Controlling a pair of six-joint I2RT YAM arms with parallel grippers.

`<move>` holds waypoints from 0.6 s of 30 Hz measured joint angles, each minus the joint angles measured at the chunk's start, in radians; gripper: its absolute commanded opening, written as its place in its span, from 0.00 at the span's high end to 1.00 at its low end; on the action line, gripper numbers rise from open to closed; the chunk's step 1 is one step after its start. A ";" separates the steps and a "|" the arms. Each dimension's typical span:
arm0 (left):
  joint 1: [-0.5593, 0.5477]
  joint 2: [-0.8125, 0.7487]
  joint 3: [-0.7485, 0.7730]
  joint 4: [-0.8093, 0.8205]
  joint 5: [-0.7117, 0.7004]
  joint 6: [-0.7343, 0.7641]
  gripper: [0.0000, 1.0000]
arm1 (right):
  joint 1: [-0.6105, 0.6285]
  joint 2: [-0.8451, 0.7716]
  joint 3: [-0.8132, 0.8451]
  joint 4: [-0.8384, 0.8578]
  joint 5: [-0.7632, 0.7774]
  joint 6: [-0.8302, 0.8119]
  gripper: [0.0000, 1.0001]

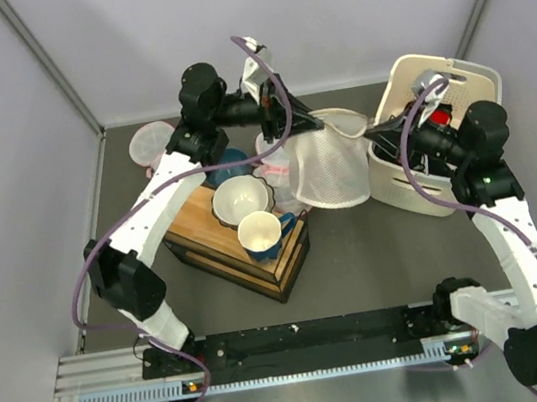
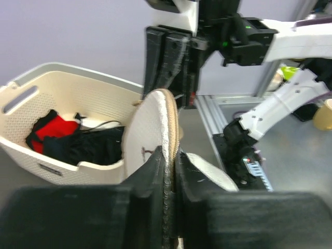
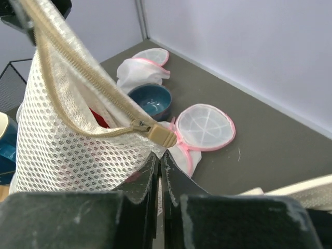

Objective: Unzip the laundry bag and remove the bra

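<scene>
The white mesh laundry bag (image 1: 329, 167) hangs in the air between my two grippers. My left gripper (image 1: 309, 119) is shut on its zipper seam, which runs between the fingers in the left wrist view (image 2: 171, 155). My right gripper (image 1: 372, 132) is shut on the bag's mesh edge just below the tan zipper pull (image 3: 162, 136). The zipper is parted to the left of the pull. A bit of the red bra (image 3: 101, 116) shows inside the bag; the rest is hidden.
A cream perforated basket (image 1: 419, 194) behind the right gripper holds black clothes and a red cloth (image 2: 54, 129). A wooden box (image 1: 224, 243) with a white bowl (image 1: 241, 198) and cup (image 1: 261, 232) stands left of the bag. Pink-trimmed mesh bags (image 3: 205, 127) and a blue bowl (image 3: 150, 100) lie beyond.
</scene>
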 measured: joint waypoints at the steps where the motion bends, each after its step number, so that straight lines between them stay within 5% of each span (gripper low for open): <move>1: 0.000 0.014 0.023 -0.021 -0.013 0.008 0.54 | 0.000 -0.011 -0.009 0.000 0.010 0.005 1.00; 3: 0.000 0.052 0.084 -0.071 -0.042 0.021 0.35 | 0.000 -0.027 -0.011 -0.009 0.045 0.022 1.00; 6: 0.001 0.120 0.182 -0.177 -0.121 0.037 0.27 | 0.000 -0.031 0.014 -0.081 0.099 0.045 1.00; 18: 0.006 0.170 0.259 -0.486 -0.451 0.142 0.22 | 0.132 0.073 0.362 -0.510 0.371 0.090 1.00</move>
